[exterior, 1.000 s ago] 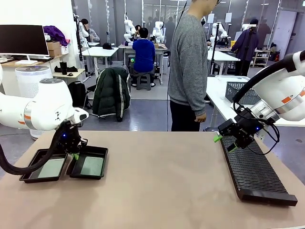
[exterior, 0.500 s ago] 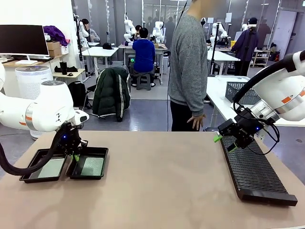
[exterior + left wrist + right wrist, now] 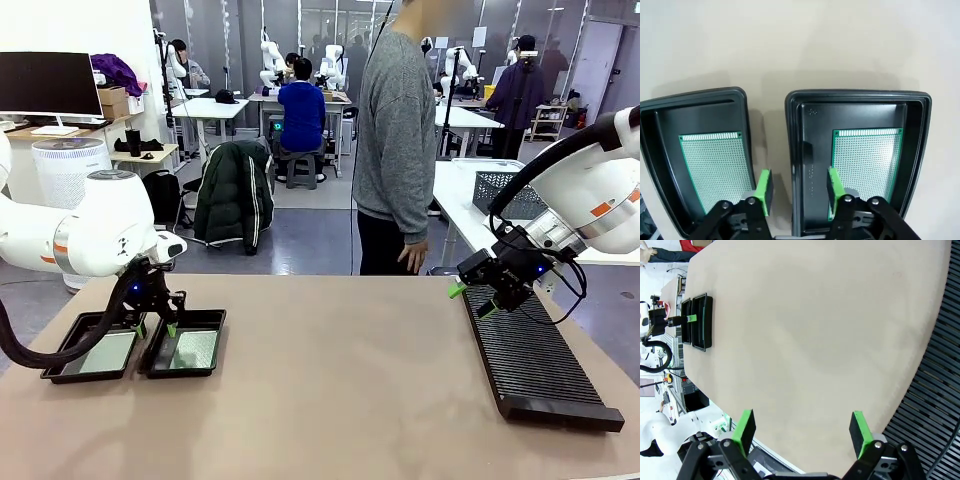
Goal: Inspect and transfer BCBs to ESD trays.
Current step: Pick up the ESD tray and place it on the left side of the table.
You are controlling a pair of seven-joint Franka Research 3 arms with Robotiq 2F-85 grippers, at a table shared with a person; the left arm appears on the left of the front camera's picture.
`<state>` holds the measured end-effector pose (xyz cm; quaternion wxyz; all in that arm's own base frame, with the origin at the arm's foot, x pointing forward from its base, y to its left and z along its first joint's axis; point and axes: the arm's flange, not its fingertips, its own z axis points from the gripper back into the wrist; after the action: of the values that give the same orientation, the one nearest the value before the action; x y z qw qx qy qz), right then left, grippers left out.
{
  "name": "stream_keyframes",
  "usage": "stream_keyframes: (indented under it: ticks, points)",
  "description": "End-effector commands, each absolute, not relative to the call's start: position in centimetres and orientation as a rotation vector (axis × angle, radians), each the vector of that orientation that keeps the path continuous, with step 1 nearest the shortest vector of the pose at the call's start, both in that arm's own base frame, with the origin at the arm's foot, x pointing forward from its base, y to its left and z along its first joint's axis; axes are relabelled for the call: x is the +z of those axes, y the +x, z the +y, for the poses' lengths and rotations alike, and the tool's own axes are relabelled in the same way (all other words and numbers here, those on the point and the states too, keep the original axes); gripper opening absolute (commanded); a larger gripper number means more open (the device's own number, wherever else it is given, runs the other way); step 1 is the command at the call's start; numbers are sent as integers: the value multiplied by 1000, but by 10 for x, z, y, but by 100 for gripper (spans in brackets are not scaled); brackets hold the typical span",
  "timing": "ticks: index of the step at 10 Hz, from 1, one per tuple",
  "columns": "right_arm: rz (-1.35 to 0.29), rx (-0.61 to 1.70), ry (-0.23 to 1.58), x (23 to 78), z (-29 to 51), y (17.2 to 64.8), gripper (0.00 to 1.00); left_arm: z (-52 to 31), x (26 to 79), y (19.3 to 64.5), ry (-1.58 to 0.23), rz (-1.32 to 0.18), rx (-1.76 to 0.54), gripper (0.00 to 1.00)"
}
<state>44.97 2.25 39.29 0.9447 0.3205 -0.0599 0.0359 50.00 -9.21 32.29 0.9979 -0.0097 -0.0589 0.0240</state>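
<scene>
The beige surface carried a long black ribbed rack at the right and two ESD trays side by side at the left. One green BCB lay flat inside each tray. The left pincer hung above the trays' adjacent rims, its jaws apart and empty. The right pincer stood wide above the rack's far end, holding nothing.

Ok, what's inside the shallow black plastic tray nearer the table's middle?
One green speckled rectangular circuit board lies flat in that shallow black plastic tray. The left end effector, open, is by the board's far left corner and straddles the tray's rim.
</scene>
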Motion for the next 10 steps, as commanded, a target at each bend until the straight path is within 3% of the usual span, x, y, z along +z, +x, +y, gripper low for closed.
stream_keyframes:
  ticks: [1,2,3,10]
  points:
    - [-121,61,649,393,24,450,100,-95,325,501,14,-109,64,78]
    - [-121,61,649,393,24,450,100,-95,326,502,13,-107,63,94]
    - [-121,61,649,393,24,450,100,-96,328,502,4,-113,51,97]
    - [-121,61,649,393,24,450,100,-117,396,477,44,-155,14,97]
